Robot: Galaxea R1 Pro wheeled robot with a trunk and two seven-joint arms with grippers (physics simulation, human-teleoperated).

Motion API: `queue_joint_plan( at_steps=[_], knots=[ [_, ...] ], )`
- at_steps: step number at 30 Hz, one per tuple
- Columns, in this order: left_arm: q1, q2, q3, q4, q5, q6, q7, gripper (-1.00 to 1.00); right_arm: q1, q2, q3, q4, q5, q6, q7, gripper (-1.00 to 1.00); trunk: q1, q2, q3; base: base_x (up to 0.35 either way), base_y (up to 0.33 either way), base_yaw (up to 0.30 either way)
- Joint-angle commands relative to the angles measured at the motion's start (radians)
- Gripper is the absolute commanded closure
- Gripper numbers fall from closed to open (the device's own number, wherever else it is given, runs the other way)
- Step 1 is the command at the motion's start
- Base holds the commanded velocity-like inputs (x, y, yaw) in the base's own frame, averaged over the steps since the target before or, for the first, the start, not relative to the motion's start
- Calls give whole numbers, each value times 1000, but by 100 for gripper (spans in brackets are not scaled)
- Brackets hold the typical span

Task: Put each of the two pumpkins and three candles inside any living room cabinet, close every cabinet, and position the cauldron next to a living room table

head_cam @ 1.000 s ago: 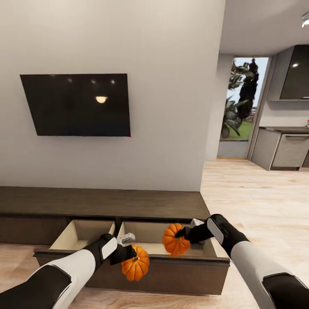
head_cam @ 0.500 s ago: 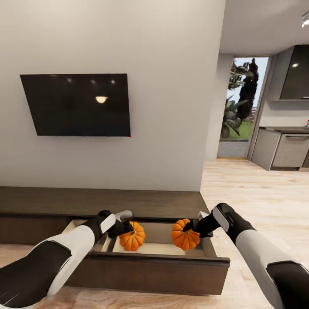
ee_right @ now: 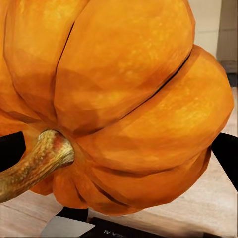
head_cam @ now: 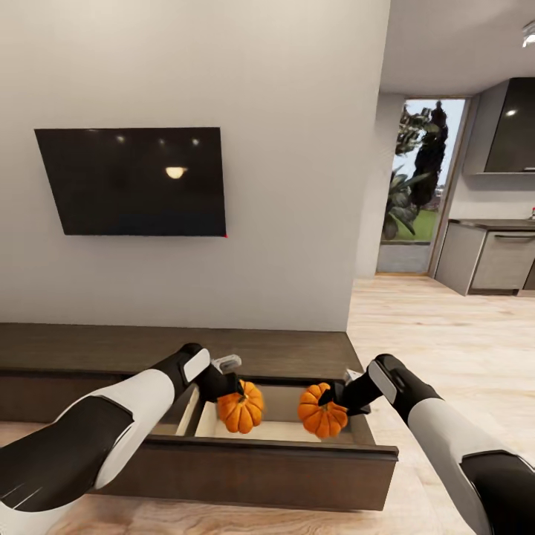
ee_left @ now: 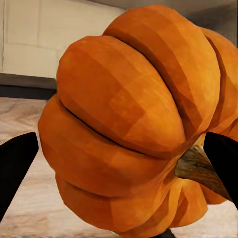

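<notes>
Gripping one pumpkin (head_cam: 241, 407) each, both end effectors (head_cam: 229, 388) hide their fingertips above the open cabinet (head_cam: 297, 468) drawer.

Two pumpkins (head_cam: 240, 407) (head_cam: 322, 411) side by side, seemingly above the open cabinet (head_cam: 297, 461) drawer.

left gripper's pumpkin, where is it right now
In the head view, the left gripper holds its pumpkin above the open drawer of the cabinet, left of the other pumpkin in the right gripper.
</notes>
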Motion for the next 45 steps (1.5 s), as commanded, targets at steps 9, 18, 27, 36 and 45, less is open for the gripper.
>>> queue_joint_plan(
  at_steps=[9,18,27,36,45],
  knots=[
    [-1,-26,-6,2,5,29,-6,100,-1,3,13,3,-3,2,6,100,0,-1,-1,0,0,0],
    [-1,-30,-5,2,3,22,-5,100,0,4,10,3,-3,2,7,100,0,-1,-1,0,0,2],
    [-1,-30,-6,4,2,-24,4,100,0,4,13,4,-3,2,8,100,0,-1,-8,2,0,124],
    [-1,-33,-7,6,1,-51,5,100,0,5,12,4,-3,2,5,100,0,-1,-14,245,0,91],
    [-1,-52,-9,5,1,-50,0,100,0,5,11,4,-3,2,7,100,0,-1,-14,276,0,-150]
  ],
)
